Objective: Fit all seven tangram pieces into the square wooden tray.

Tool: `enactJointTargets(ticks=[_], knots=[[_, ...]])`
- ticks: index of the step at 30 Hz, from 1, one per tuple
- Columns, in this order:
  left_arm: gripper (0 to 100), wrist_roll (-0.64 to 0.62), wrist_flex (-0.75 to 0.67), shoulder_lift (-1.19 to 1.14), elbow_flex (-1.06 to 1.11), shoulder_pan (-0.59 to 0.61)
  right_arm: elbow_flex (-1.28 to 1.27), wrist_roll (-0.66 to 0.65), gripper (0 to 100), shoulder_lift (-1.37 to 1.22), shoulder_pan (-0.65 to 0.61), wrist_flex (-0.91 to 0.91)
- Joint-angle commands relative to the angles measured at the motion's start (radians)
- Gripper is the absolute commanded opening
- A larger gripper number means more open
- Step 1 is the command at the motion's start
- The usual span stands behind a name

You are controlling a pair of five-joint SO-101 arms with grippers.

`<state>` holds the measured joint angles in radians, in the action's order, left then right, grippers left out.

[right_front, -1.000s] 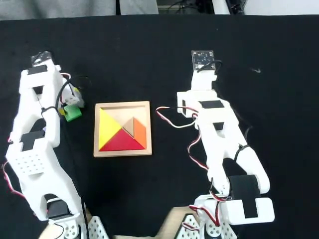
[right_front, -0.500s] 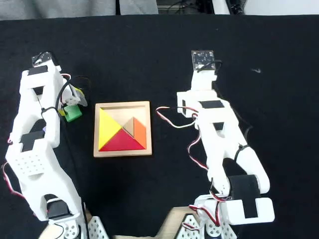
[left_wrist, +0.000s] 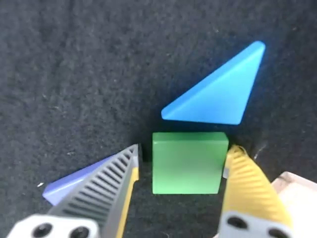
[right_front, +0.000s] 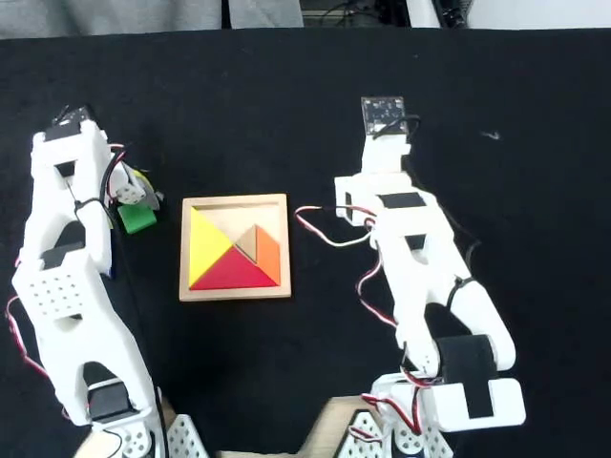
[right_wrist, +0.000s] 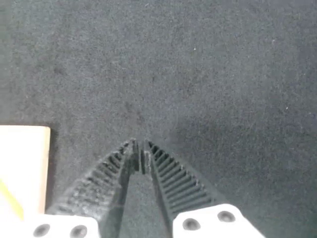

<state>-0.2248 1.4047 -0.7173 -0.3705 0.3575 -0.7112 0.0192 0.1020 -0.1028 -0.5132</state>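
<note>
While the green square shows from above, the left wrist view adds the left tool spread astride it.

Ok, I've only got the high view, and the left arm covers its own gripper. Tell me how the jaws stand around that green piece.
Observer: The left gripper is open, with one finger on each side of the green square, which lies flat on the black cloth.
Operator: Name what lies just beyond the square.
Observer: A blue triangle, flat on the cloth, with a narrow gap between it and the square.
Operator: Now give me the right gripper.
Observer: The right gripper is shut and holds nothing. It is over bare cloth, beside a corner of the wooden tray.
</note>
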Motion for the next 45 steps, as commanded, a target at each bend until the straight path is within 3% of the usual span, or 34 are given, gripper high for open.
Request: enactJointTargets(ticks=[1,8,16,33,45], knots=[[27,-0.028,0.040,0.008,-0.081,-0.016,0.002,-0.011,2.2,0.047,-0.014,0.015],[27,-0.031,0.015,-0.066,-0.096,-0.042,0.002,-0.011,2.2,0.047,-0.015,0.015],[14,-0.031,0.034,-0.037,-0.110,-0.090,0.002,-0.011,2.2,0.047,-0.015,0.015],[14,-0.031,0.035,0.087,-0.108,-0.225,0.004,-0.011,2.2,0.047,-0.015,0.017],[13,-0.084,0.029,0.078,-0.150,-0.246,0.004,-0.011,2.2,0.047,-0.015,0.017]])
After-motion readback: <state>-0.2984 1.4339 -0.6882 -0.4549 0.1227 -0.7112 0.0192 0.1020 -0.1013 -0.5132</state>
